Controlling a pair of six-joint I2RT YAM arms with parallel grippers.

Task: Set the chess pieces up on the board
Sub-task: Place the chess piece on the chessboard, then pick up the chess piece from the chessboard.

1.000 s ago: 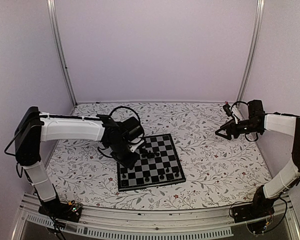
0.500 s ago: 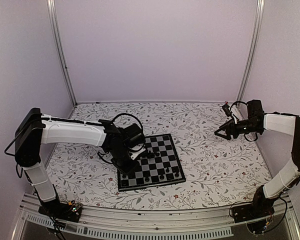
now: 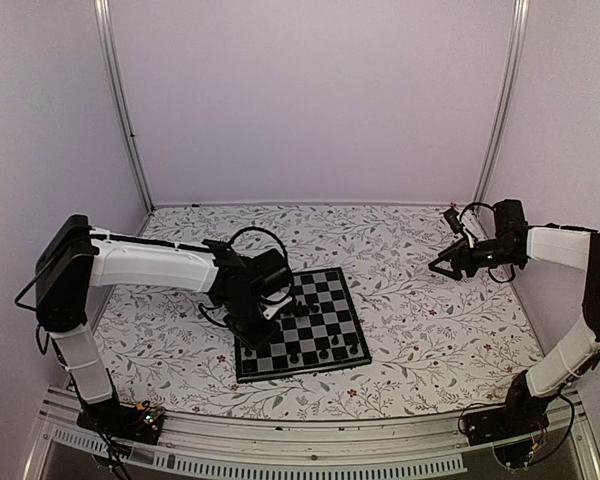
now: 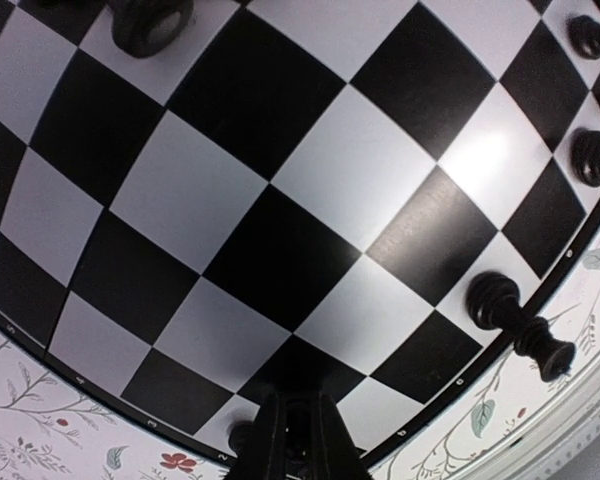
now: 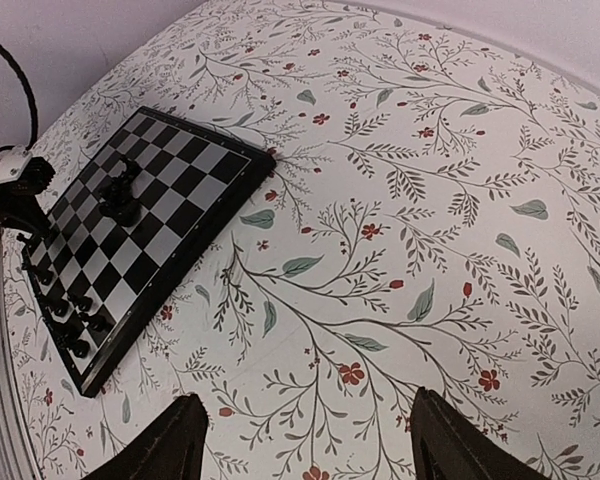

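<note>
Left claw (image 4: 298,440) closed, low at the board's (image 3: 330,295) left edge, a dark piece (image 4: 242,436) beside its tips; grip unclear. Loose pieces (image 3: 298,305) cluster mid-board, just right of it, nearest this claw; right claw (image 5: 306,398) open, far right over desk (image 5: 460,200).

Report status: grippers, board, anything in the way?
Left gripper shut, low at board edge, grasp unclear. Right gripper open, empty, over table cover. Chess pieces along one edge, cluster mid-board. Nothing in the way.
</note>
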